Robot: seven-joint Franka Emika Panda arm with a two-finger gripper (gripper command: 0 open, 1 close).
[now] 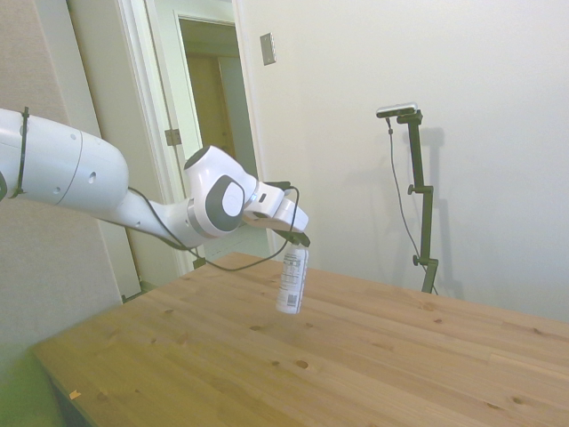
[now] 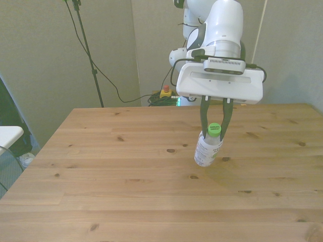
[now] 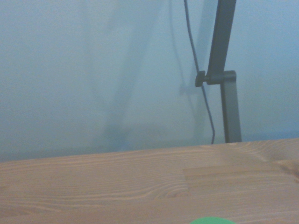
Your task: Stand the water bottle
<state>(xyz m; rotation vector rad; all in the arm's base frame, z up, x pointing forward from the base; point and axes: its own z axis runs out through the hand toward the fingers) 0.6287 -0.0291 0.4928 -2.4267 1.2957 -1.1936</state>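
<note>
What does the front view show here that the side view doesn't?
Only the front view shows the water bottle's green cap, pinched between the gripper's two fingers. Only the side view shows the bottle's base apparently just clear of the table, and an open doorway behind. Both show the bottle hanging near upright, slightly tilted.

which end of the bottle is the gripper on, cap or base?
The cap end. The gripper pinches the water bottle at its green cap, while the base hangs free just above the table, nearly upright.
</note>
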